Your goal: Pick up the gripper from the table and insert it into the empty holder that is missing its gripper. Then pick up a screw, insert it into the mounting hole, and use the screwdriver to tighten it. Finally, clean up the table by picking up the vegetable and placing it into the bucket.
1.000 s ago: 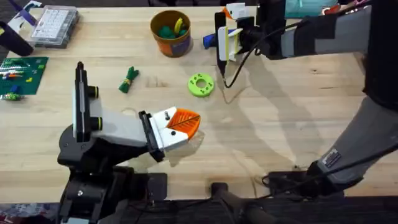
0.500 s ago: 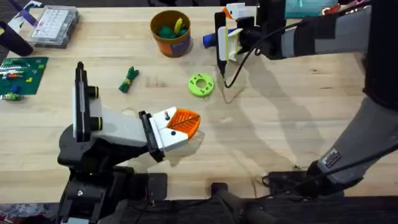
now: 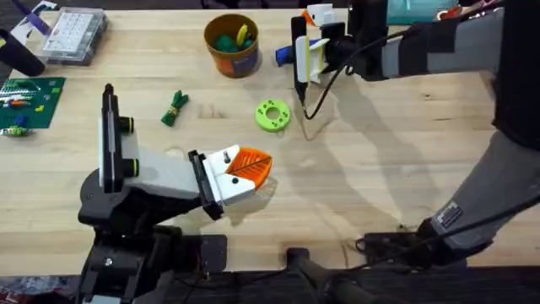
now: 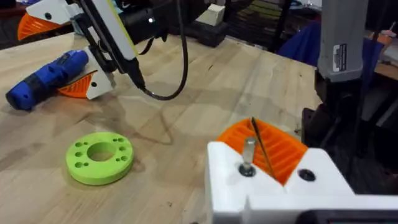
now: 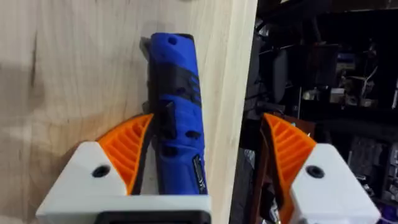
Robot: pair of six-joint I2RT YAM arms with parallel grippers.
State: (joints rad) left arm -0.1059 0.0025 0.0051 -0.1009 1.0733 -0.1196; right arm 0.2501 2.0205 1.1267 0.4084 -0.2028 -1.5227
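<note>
Fingers of the right gripper [image 5: 208, 165] stand wide apart over the far edge of the surface [image 3: 380, 169], and the screwdriver [image 5: 177, 118] lies flat between them, close against one orange pad and well clear of the other; whether that pad touches it cannot be told. From overhead the right gripper [image 3: 310, 46] sits at the far side of the surface with the screwdriver [image 3: 287, 55] showing blue beside its fingers, and the bucket [image 3: 231, 44] stands near it on the side toward the left arm, with green and yellow items inside. In the left wrist view the screwdriver [image 4: 46, 78] lies on the wood between the right gripper's two orange pads. The holder [image 3: 228, 176] lies low over the near middle of the surface, its two orange pads pressed together with only a thin dark seam between them; in the left wrist view a small screw [image 4: 247, 167] stands in the white base just behind those pads. A green ring [image 3: 272, 115] lies on the surface between the holder's fingers and the right gripper. The vegetable [image 3: 175, 108] lies farther out from the holder's fingers, on their left, well apart from the ring and short of the bucket.
</note>
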